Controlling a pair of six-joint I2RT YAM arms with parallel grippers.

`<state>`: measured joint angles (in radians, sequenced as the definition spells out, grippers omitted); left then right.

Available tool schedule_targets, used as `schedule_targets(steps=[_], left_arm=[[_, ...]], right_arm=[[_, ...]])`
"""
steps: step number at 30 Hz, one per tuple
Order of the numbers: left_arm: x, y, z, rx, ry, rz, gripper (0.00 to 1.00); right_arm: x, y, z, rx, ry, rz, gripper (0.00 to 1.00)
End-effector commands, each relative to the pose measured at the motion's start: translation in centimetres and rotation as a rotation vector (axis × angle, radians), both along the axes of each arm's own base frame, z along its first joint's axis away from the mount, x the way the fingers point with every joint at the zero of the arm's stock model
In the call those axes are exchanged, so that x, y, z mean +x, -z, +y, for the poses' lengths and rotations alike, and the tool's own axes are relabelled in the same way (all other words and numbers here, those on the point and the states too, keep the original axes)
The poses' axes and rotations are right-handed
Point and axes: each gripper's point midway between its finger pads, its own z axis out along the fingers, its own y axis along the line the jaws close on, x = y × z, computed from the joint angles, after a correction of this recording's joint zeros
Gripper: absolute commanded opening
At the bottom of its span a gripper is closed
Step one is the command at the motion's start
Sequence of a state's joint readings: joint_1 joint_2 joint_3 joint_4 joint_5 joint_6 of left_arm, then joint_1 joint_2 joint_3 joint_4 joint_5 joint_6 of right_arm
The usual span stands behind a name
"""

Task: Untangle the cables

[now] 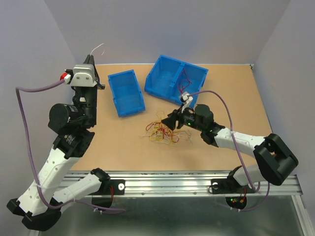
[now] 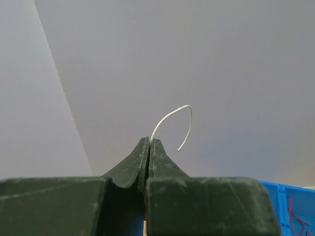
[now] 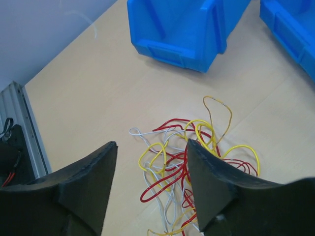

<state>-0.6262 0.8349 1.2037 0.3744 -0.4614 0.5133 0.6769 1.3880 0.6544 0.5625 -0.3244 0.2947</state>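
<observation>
Left fingers (image 2: 133,169) tight on white cable (image 2: 174,110), lower part hidden.

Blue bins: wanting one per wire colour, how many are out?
3. The left bin stands alone; the middle bin and right bin sit side by side farther right, toward the back. None appears hidden.

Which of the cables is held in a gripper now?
The single white cable, pinched in the shut left gripper up in the air; the tangled pile lies on the table.
</observation>
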Motion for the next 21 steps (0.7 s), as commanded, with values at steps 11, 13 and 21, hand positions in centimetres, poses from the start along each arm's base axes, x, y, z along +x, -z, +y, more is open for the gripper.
schedule_targets(steps=[11, 13, 21], left_arm=[[0.5, -1.0, -1.7, 0.027, 0.065, -0.014, 0.00], [0.3, -2.2, -1.8, 0.031, 0.078, -0.030, 0.00], [2.0, -4.8, -5.3, 0.089, 0.165, -0.077, 0.00]], right_arm=[[0.2, -2.6, 2.6, 0.026, -0.105, -0.099, 0.74], [0.2, -2.9, 2.7, 0.033, -0.106, -0.105, 0.74], [0.3, -4.1, 2.3, 0.053, -0.081, -0.132, 0.74]])
